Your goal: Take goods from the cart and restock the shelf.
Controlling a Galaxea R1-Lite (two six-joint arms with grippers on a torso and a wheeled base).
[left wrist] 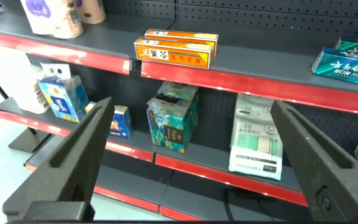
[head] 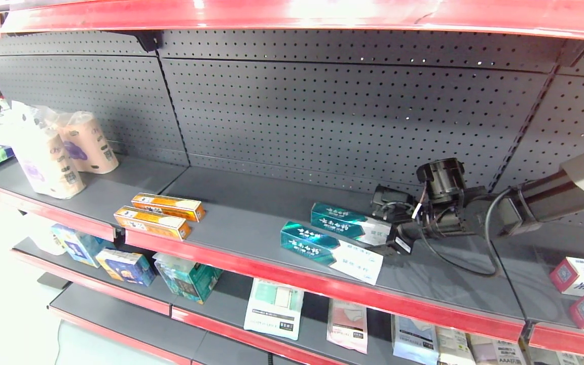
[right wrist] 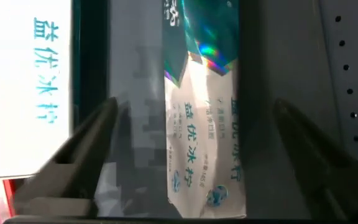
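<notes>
Box: the back green box (head: 350,223) lies flat just behind the front green box (head: 330,248).
Right claw (right wrist: 194,109): wide, around the back box's white end, not touching.
Left claw (left wrist: 191,104): wide, holding nothing.
Feel: probably light, stiff cardboard; pinch its long sides.

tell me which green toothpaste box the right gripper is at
The rear green box, nearer the pegboard; the open right gripper sits at its white end. The front box lies aside.

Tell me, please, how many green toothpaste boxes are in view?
2. One green toothpaste box lies by the shelf's front edge; the second just behind it, its end inside the open right gripper.
</notes>
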